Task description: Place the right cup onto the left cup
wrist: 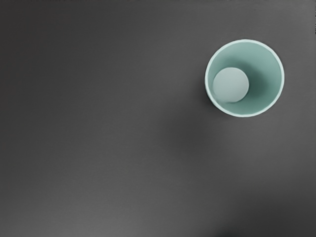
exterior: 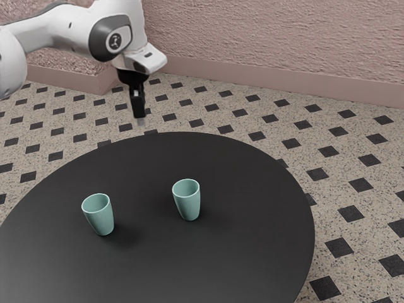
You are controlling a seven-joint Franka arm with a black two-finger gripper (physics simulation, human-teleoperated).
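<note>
On the table [exterior: 246, 259] — one cup [exterior: 101, 218], apart from another cup [exterior: 189, 205]

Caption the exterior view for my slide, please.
Two teal cups stand upright and apart on a round black table, the robot's pincer raised above.

Tally, exterior view: you have cups, n = 2, logged as one cup [exterior: 101, 221] and a second cup [exterior: 189, 205]. Worktop [exterior: 151, 265], n = 1. In the wrist view you count one cup. Your kinds of thing, cups and worktop: two; your total: three items.
</note>
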